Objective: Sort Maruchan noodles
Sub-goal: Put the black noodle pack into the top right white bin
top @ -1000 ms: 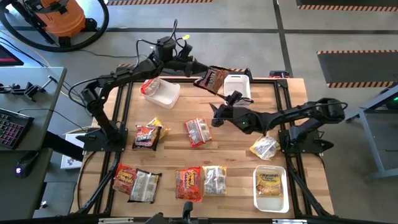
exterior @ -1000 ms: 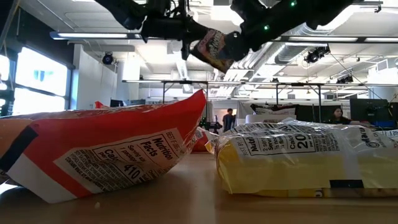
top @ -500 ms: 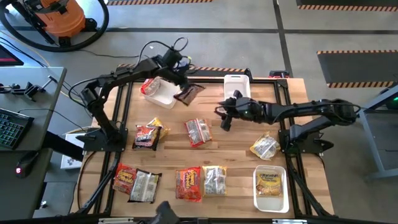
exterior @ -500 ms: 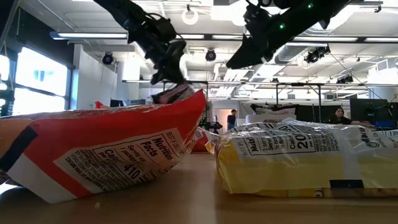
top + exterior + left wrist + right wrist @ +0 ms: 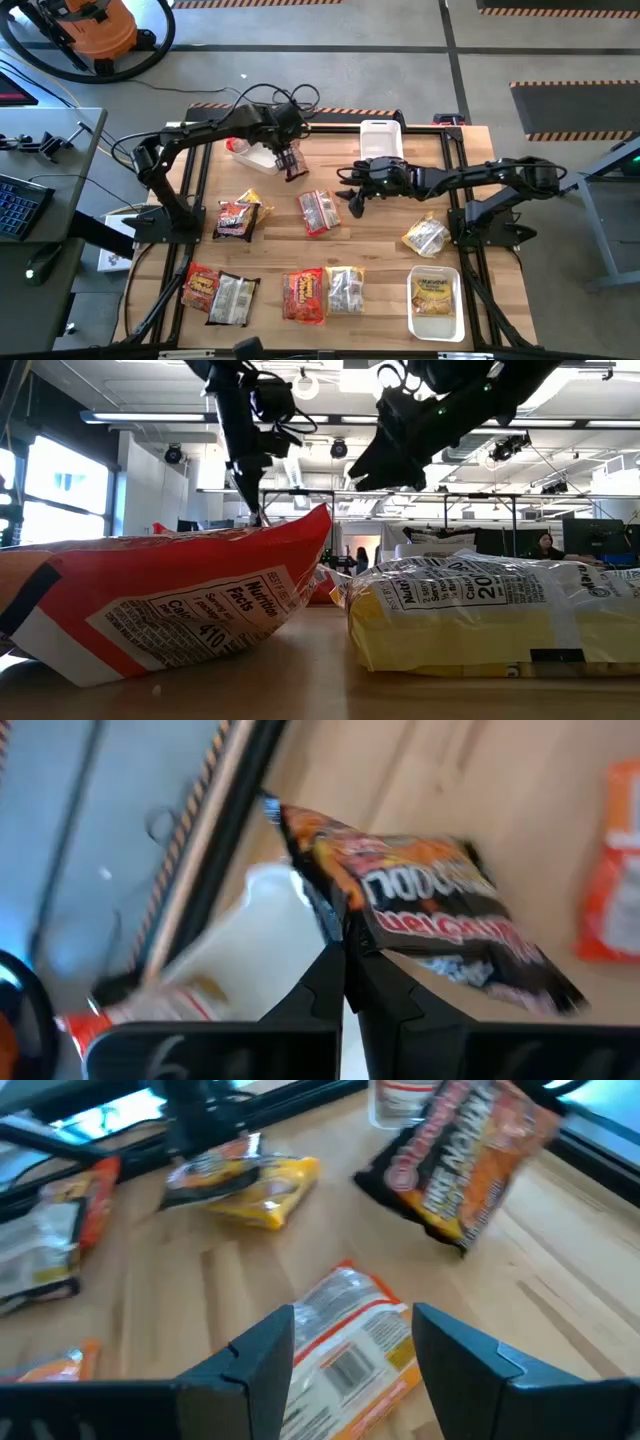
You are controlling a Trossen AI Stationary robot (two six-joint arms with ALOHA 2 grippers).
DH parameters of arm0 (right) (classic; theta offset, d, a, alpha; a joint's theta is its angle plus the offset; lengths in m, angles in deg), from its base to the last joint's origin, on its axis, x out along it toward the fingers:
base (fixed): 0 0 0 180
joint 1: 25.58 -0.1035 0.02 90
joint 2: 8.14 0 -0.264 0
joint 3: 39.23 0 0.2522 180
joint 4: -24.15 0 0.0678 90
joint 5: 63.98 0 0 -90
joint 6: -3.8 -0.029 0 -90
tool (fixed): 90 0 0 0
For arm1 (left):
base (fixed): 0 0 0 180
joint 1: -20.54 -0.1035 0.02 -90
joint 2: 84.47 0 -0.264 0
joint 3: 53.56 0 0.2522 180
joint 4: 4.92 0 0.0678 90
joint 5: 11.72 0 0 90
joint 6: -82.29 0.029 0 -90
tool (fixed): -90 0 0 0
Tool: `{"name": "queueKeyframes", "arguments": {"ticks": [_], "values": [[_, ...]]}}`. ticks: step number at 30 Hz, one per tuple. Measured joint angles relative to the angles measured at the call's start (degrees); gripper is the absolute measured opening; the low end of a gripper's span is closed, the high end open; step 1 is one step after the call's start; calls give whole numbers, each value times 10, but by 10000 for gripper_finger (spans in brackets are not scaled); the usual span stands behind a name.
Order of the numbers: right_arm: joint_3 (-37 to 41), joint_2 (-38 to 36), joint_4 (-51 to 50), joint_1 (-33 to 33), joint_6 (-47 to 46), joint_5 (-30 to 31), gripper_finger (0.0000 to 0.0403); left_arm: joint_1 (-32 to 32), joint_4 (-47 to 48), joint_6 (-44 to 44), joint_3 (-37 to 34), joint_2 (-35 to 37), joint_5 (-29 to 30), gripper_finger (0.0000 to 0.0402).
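Noodles: dark packet point(image 5: 430, 910) pinched in my left gripper point(image 5: 345, 955), beside bin point(image 5: 258, 152). Should lower it fully over bin before letting go. Right gripper point(image 5: 350, 1345) spread, empty, above striped packet point(image 5: 350, 1345).

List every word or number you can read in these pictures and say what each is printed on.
"Nutrition Facts", "Calories" and "410": back of the red-orange packet nearest the low camera.
"20": back of the yellow packet beside it; the smaller lines there are too small to read.
Dark packet pinched by the left gripper: large lettering, blurred, not readable.
The packets seen from above: print too small to read.
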Motion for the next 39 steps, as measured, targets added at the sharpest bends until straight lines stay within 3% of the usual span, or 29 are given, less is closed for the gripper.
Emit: {"name": "queueKeyframes", "arguments": {"ticks": [3,7,11,14,20,23,27,31,34,39], "values": [[0,18,32,-1,-15,6,186,-4,71,-30,26,-2,-62,0],[0,39,87,-1,-38,5,197,-15,110,-62,47,-2,-215,0],[0,58,128,-1,-57,9,227,-25,105,-87,51,-2,-330,0],[0,75,155,-1,-68,20,249,-32,95,-113,51,-2,-385,0],[0,101,213,-3,-136,30,265,-40,48,-179,51,-2,-436,0],[-4,101,214,-13,-135,71,266,-42,30,-213,51,-2,-451,0],[-36,101,161,-20,-82,120,266,-43,14,-234,51,-2,-468,0],[-77,101,87,-19,40,152,266,-41,3,-229,51,-2,-477,0],[-111,101,39,-7,105,136,266,-36,-8,-229,51,-2,-477,0],[-143,111,8,28,132,60,266,-33,-21,-228,51,-2,-490,0]]}}
